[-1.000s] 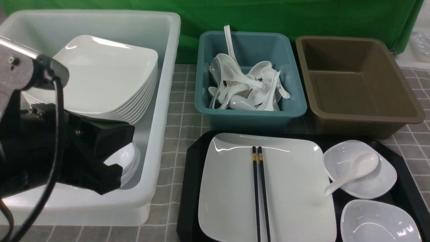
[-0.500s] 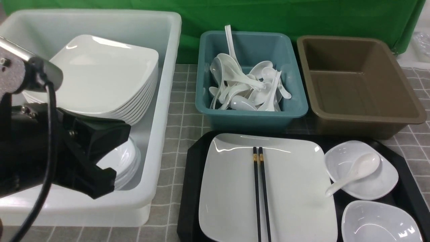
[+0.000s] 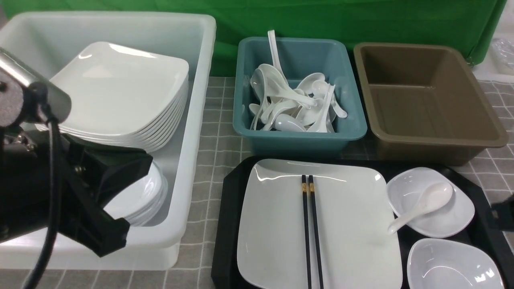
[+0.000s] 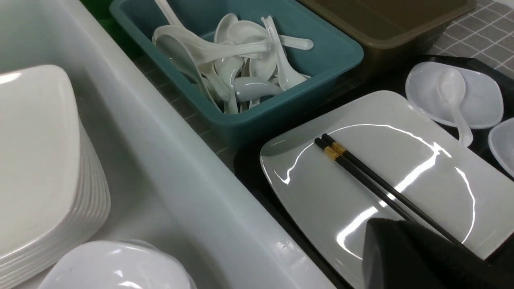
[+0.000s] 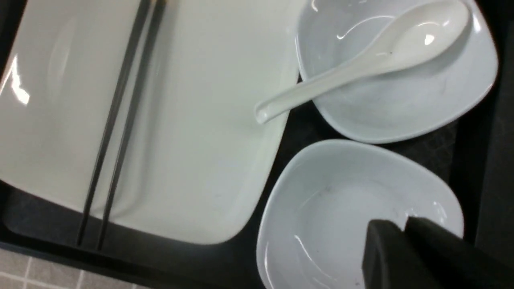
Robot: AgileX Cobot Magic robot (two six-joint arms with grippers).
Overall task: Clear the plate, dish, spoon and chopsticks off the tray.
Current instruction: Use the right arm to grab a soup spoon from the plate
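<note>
Nothing cleared yet

On the tray (image 3: 227,224) sit the plate (image 3: 353,224), chopsticks (image 3: 312,233) across it, the spoon (image 3: 421,204) in the far dish (image 3: 453,224), and a near dish (image 3: 449,267). The left gripper (image 4: 385,241), closed, hangs by the white tub (image 3: 194,120); the right gripper (image 5: 403,228), its tips together and empty, hovers over the near dish.

White tub (image 4: 192,192) holds 1 plate stack (image 4: 36,160) and a stack of small dishes (image 4: 116,265). Teal tub (image 4: 337,56) carries a spoon pile (image 4: 241,64), with the brown tub (image 4: 385,28) beside it. Black tray (image 4: 249,176) carries the plate (image 4: 361,160), with 2 chopsticks (image 4: 373,178) side by side on it (gold bands toward the teal tub). Spoon (image 4: 451,86) sits in a dish (image 4: 486,108), handle over the rim. Left gripper (image 4: 385,241), jaws together, hangs over the white tub.
</note>
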